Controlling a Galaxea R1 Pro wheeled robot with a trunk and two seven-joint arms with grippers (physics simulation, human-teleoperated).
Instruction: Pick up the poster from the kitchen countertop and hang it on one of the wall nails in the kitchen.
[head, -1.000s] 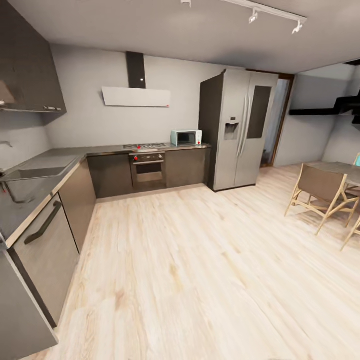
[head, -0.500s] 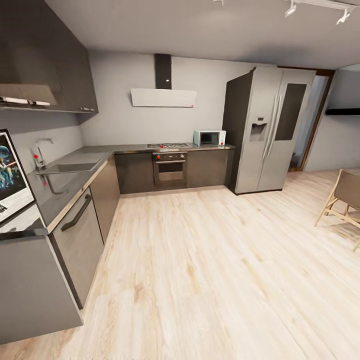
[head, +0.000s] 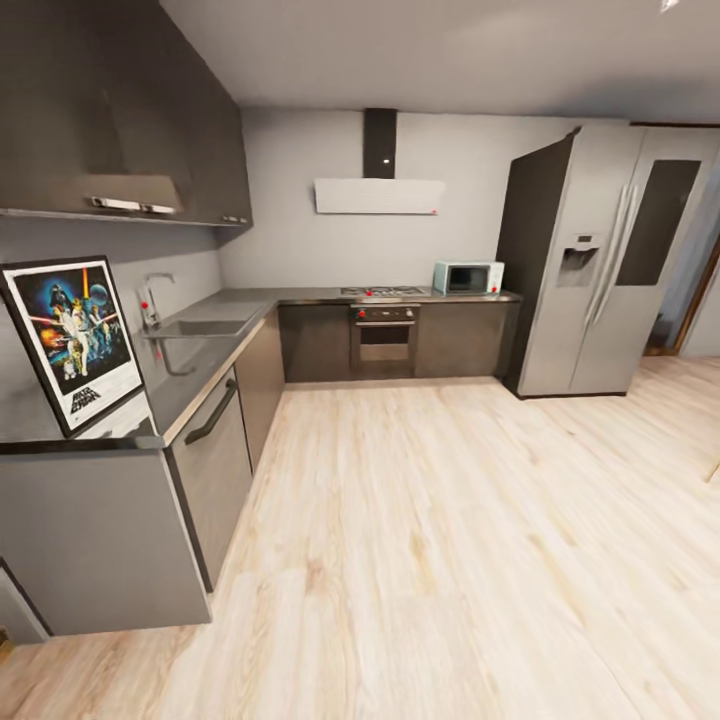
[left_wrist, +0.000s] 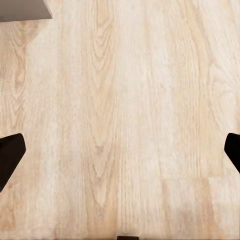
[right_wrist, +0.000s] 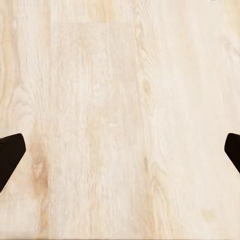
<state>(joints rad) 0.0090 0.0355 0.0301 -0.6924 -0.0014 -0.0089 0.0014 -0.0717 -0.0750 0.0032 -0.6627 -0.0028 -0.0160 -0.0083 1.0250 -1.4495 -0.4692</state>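
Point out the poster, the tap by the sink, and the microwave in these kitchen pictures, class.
Poster (head: 76, 340): head view, on its coloured artwork.
Tap (head: 150, 300): head view, on its upright chrome stem.
Microwave (head: 467, 277): head view, on its front door.

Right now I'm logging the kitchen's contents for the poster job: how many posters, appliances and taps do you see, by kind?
Poster: 1
Microwave: 1
Oven: 1
Fridge: 1
Tap: 1
Total: 5
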